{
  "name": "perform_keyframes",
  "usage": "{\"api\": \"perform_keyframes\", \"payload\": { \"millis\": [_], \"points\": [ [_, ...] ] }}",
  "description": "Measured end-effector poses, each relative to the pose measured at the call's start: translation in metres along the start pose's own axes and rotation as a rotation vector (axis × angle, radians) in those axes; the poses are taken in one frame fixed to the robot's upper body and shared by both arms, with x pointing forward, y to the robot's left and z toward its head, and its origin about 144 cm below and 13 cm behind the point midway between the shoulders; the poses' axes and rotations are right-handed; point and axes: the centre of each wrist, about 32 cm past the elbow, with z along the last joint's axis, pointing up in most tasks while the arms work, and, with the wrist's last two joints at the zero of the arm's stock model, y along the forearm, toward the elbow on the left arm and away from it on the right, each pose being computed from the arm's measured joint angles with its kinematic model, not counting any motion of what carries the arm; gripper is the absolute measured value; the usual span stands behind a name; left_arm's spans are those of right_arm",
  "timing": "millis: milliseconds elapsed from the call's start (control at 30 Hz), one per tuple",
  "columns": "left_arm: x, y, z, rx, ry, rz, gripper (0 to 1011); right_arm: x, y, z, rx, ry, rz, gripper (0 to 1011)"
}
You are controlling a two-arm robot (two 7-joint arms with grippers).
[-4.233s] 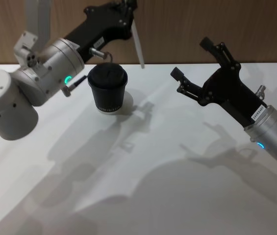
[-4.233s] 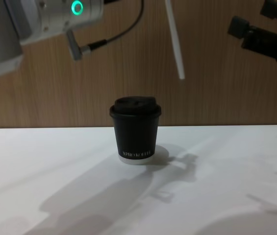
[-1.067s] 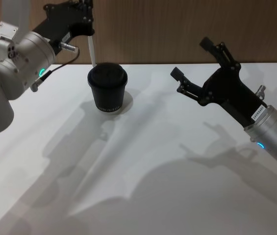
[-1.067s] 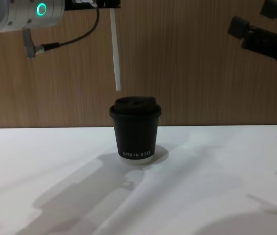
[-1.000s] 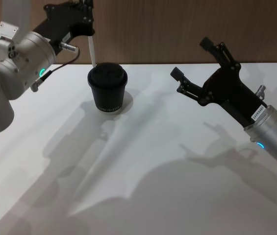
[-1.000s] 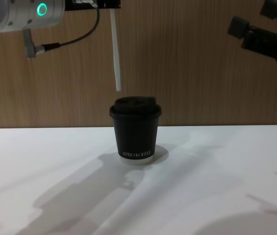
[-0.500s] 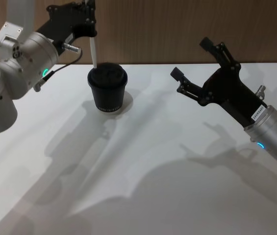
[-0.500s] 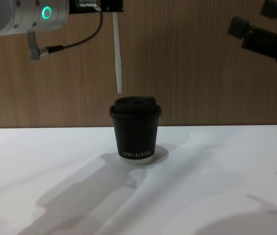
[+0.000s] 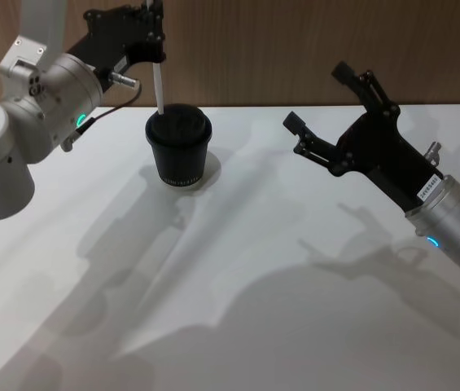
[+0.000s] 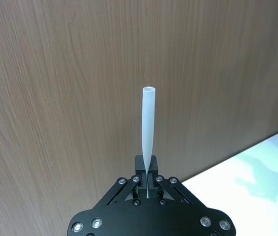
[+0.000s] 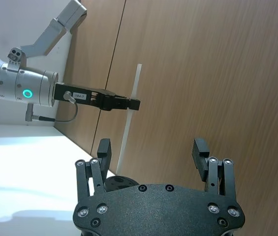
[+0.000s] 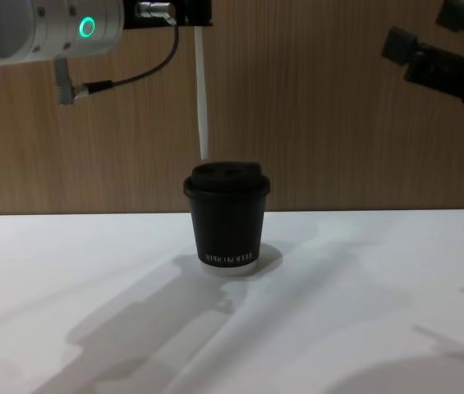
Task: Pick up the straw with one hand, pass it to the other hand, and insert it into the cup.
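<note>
The left end effector (image 9: 155, 37) hangs high at the far left, fingers pinched on the straw (image 9: 159, 88). The right end effector (image 9: 319, 98) is raised on the right, fingers spread wide.

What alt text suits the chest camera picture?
The left pincer holds a white straw nearly upright, its lower tip just above the lid of a black cup on a white table. The right pincer hangs open, upper right.

The cup (image 12: 227, 217) carries white lettering (image 12: 230, 258) just above its base, reading roughly "XPRO KOFFEE". A small white label (image 9: 427, 189) on the right gripper (image 9: 317, 98) bears digits too small to read.
</note>
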Motion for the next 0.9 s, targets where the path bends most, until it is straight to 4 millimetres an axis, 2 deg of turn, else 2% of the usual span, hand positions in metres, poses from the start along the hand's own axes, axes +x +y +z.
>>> {"api": "perform_keyframes", "payload": {
  "millis": [900],
  "points": [
    [-0.0005, -0.0093, -0.0053, 0.012, -0.007, -0.012, 17, 0.0000, 0.0000, 0.0000, 0.000, 0.000, 0.000, 1001]
  ]
}}
